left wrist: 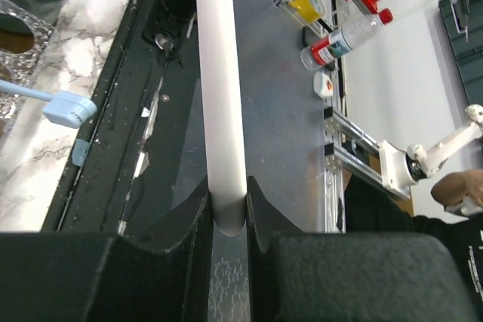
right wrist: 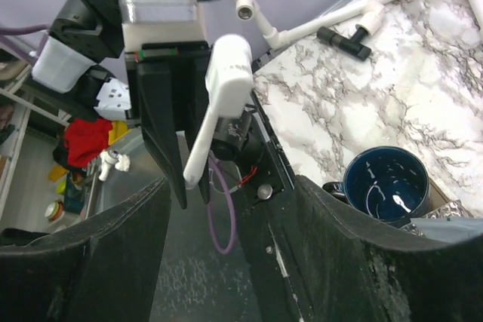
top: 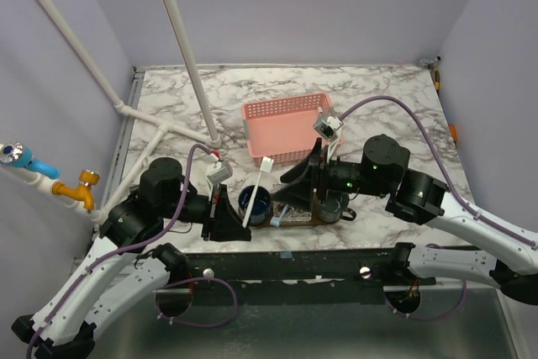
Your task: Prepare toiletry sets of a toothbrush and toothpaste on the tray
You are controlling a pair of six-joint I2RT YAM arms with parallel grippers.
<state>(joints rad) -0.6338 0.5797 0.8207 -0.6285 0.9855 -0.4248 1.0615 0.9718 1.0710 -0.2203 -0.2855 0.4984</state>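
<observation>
Overhead view: we note the left gripper [top: 238,218] pinching a slim white plastic toothbrush [top: 257,187], which is tilted with its head above the fingers. The right gripper [top: 282,192] is spread and faces it close by, over a dark wooden tray [top: 296,221]. A glossy dark blue cup [top: 255,204] stands between the two grippers.

Left wrist view: black textured fingers [left wrist: 151,277] clamp the toothbrush's smooth round handle.

Right wrist view: the right gripper stands wide, holding nothing. The toothbrush is straight ahead of it and the cup is to its right.
</observation>
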